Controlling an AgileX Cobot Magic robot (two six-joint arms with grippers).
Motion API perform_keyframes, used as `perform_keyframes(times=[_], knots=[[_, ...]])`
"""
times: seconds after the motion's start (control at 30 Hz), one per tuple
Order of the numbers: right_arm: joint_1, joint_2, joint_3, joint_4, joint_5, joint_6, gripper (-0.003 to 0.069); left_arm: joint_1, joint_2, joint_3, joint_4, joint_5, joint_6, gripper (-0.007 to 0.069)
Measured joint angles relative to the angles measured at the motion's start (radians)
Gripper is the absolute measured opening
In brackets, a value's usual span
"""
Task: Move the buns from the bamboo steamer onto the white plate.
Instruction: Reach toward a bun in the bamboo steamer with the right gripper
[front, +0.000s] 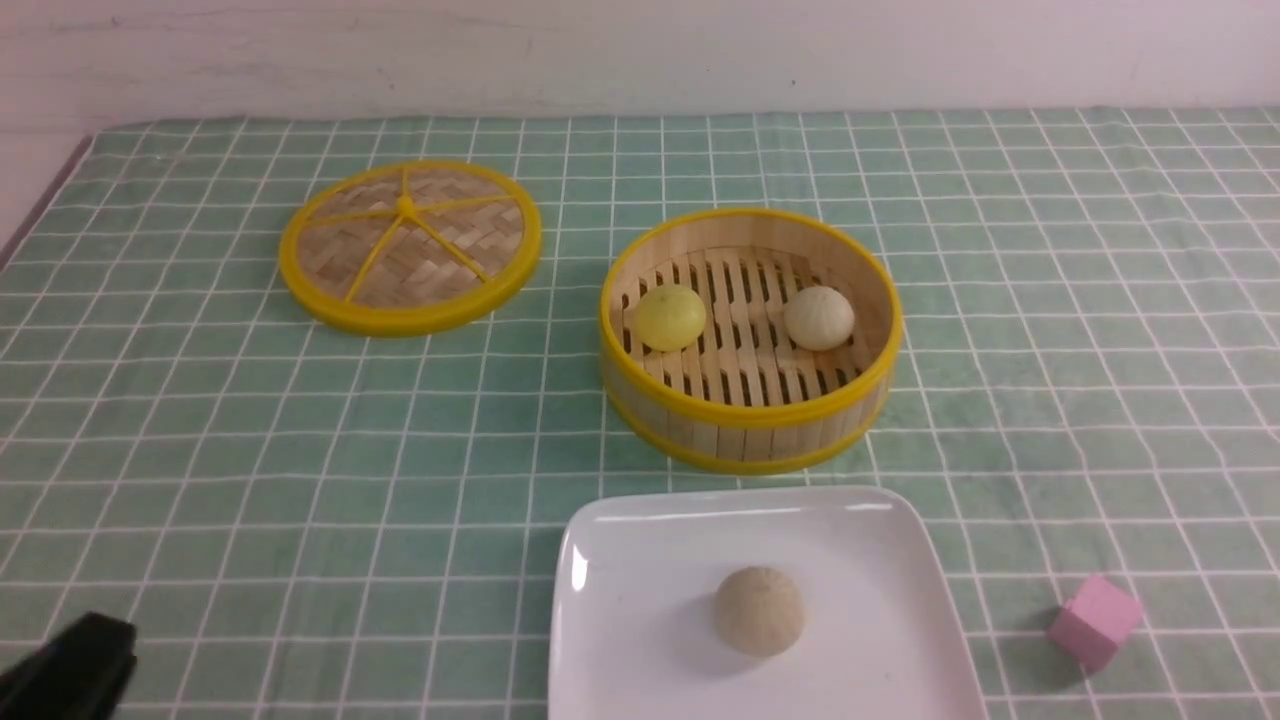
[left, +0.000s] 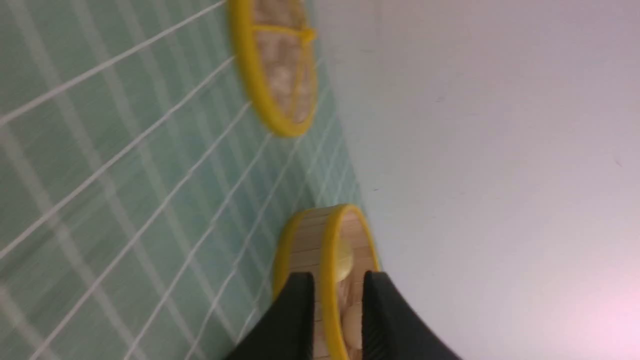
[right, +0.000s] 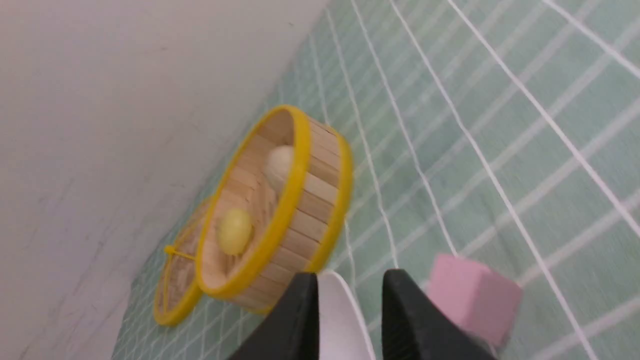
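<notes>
2 buns are seen inside the bamboo steamer (front: 750, 420), both resting on its slatted floor. The pale yellow bun (front: 670, 317) lies close to the steamer's left wall and the cream-beige bun (front: 819, 318) toward its right wall, with bare slats between them. The white plate (front: 620, 570) is set just in front of the steamer, on the robot's side and apart from it, and 1 duller grey-tan bun (front: 759, 610) is carried on it. A flat woven lid (front: 410, 245) lies to the steamer's left and a little behind it. A pink cube (front: 1094, 620) lies in front of the steamer and to its right.

Neither bun in the steamer is touched. The left gripper (left: 336, 295) is held well apart from the steamer, its jaws parted with nothing between them. The right gripper (right: 350, 290) is likewise spread and empty, on the steamer's near side.

Each bun is judged light and soft, with a smooth dome that could slip or roll if pinched high up. A hold from above is suggested, across the widest part low on the dome, closed only gently so that the surface is not dented. For the yellow bun, little room is left beside the wall, so the jaws are better lined up along that wall. The steamer looks light and could be shifted by a knock.
</notes>
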Motion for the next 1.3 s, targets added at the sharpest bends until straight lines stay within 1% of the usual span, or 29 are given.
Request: perform_keyframes(times=[0.03, 0.07, 0.1, 0.13, 0.17, 0.2, 0.23, 0.27, 0.3, 0.37, 0.4, 0.47, 0.5, 0.53, 0.6, 0.63, 0.7, 0.77, 0.8, 0.83, 0.87, 0.9, 0.93, 0.97, 1.03, 1.13, 1.17, 1.23, 1.3], knots=[[0.0, 0.008, -0.041, -0.016, 0.002, -0.021, 0.0166, 0.0, 0.002, -0.056, 0.008, 0.016, 0.054, 0.011], [0.0, 0.014, -0.049, -0.024, 0.002, -0.026, 0.0152, 0.0, 0.003, -0.065, 0.01, 0.016, 0.064, 0.0103], [0.0, 0.05, -0.12, -0.062, 0.018, -0.068, 0.01, 0.0, 0.032, -0.14, 0.027, 0.059, 0.143, 0.0055], [0.0, 0.081, -0.167, -0.092, 0.04, -0.093, 0.0059, 0.0, 0.064, -0.184, 0.036, 0.104, 0.182, 0.0029], [0.0, 0.081, -0.176, -0.098, 0.046, -0.098, 0.0051, 0.0, 0.071, -0.184, 0.036, 0.114, 0.188, 0.0026], [0.0, 0.143, -0.254, -0.151, 0.099, -0.133, 0.0, 0.0, 0.131, -0.254, 0.048, 0.201, 0.224, 0.0008], [0.0, 0.208, -0.318, -0.195, 0.177, -0.149, -0.001, 0.0, 0.212, -0.317, 0.063, 0.321, 0.248, 0.0001], [0.0, 0.247, -0.361, -0.233, 0.232, -0.158, -0.0012, 0.0, 0.254, -0.353, 0.075, 0.385, 0.258, 0.0001], [0.0, 0.258, -0.383, -0.241, 0.261, -0.159, -0.0012, 0.0, 0.265, -0.362, 0.078, 0.4, 0.265, 0.0001], [0.0, 0.429, -0.542, -0.352, 0.494, -0.185, -0.0006, 0.0, 0.421, -0.497, 0.141, 0.612, 0.327, 0.0001], [0.0, 0.442, -0.551, -0.358, 0.494, -0.187, -0.0006, 0.0, 0.443, -0.505, 0.145, 0.638, 0.332, 0.0001], [0.0, 0.541, -0.609, -0.401, 0.605, -0.214, -0.0003, 0.0, 0.518, -0.564, 0.179, 0.727, 0.372, 0.0001], [0.0, 0.655, -0.663, -0.419, 0.689, -0.255, -0.0002, 0.0, 0.599, -0.606, 0.207, 0.779, 0.408, 0.0001], [0.0, 0.668, -0.668, -0.419, 0.696, -0.268, -0.0001, 0.0, 0.618, -0.61, 0.209, 0.784, 0.416, 0.0001], [0.0, 0.839, -0.71, -0.351, 0.736, -0.371, 0.0, 0.0, 0.729, -0.638, 0.233, 0.793, 0.457, 0.0001], [0.0, 0.875, -0.717, -0.306, 0.738, -0.411, -0.0001, 0.0, 0.765, -0.64, 0.236, 0.788, 0.469, 0.0001], [0.0, 0.995, -0.731, -0.155, 0.735, -0.514, 0.0, 0.0, 0.828, -0.641, 0.233, 0.766, 0.483, 0.0001], [0.001, 1.124, -0.753, 0.031, 0.732, -0.629, 0.0, 0.0, 0.875, -0.641, 0.211, 0.746, 0.498, 0.0002], [0.002, 1.148, -0.759, 0.062, 0.732, -0.666, 0.0, 0.0, 0.882, -0.641, 0.208, 0.745, 0.503, 0.0003], [0.01, 1.206, -0.779, 0.133, 0.731, -0.726, 0.0, 0.0, 0.895, -0.641, 0.192, 0.736, 0.518, 0.0004], [0.02, 1.252, -0.799, 0.169, 0.73, -0.76, 0.0, 0.0, 0.902, -0.641, 0.184, 0.732, 0.532, 0.0005], [0.047, 1.331, -0.851, 0.242, 0.73, -0.831, 0.0, 0.0, 0.911, -0.641, 0.176, 0.722, 0.558, 0.0005], [0.072, 1.387, -0.882, 0.267, 0.731, -0.855, 0.0, 0.0, 0.914, -0.641, 0.171, 0.718, 0.564, 0.0005], [0.072, 1.387, -0.89, 0.267, 0.733, -0.86, 0.0, 0.0, 0.915, -0.641, 0.171, 0.718, 0.567, 0.0005], [0.14, 1.535, -1.016, 0.267, 0.753, -0.89, 0.0003, 0.0, 0.917, -0.641, 0.165, 0.714, 0.574, 0.0009], [0.189, 1.665, -1.185, 0.201, 0.768, -0.88, 0.0013, 0.0, 0.917, -0.641, 0.156, 0.714, 0.574, 0.0013], [0.192, 1.673, -1.185, 0.196, 0.768, -0.878, 0.0015, 0.0, 0.917, -0.641, 0.155, 0.714, 0.574, 0.0013], [0.226, 1.775, -1.332, 0.101, 0.758, -0.831, 0.0045, 0.0, 0.917, -0.641, 0.153, 0.713, 0.574, 0.0013], [0.241, 1.816, -1.404, 0.049, 0.748, -0.804, 0.0067, 0.0, 0.917, -0.641, 0.152, 0.713, 0.574, 0.0014]])
